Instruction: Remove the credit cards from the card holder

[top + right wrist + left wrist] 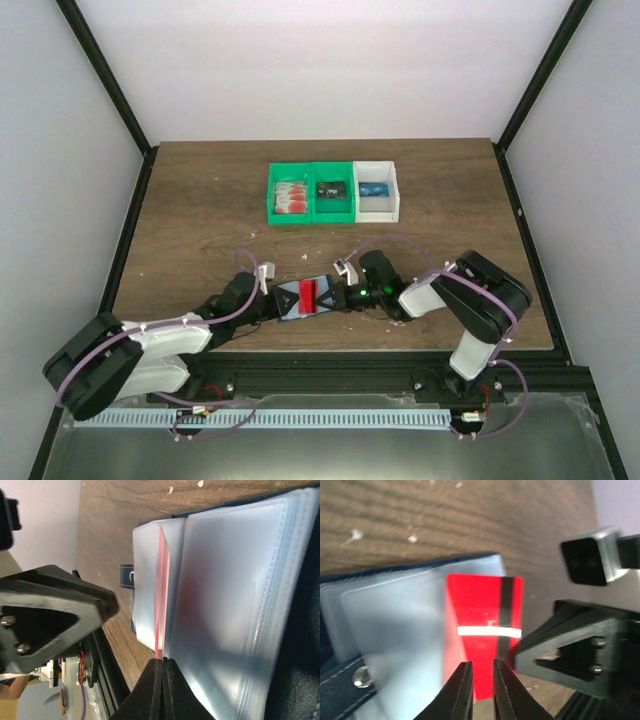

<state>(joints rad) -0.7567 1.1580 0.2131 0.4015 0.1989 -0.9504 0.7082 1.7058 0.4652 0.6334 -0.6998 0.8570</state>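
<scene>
The navy card holder [287, 300] lies open near the table's front edge, its blue-grey pockets up [395, 625] [235, 590]. A red credit card [308, 293] with a dark stripe and a white bar sticks partway out of a pocket [480, 615]. My right gripper [341, 296] is shut on that card's edge, which shows edge-on in the right wrist view [161, 580] just past the fingertips [163, 659]. My left gripper [270, 303] is at the holder's left. Its jaws [481, 662] stand a narrow gap apart over the card's near edge, with nothing between them.
At the back stand two green bins and a white bin: the left green bin [272, 205] holds red-and-white cards, the middle green bin [318, 208] a dark card, the white bin [393, 205] a blue card. The black frame rail [330, 355] runs along the near edge.
</scene>
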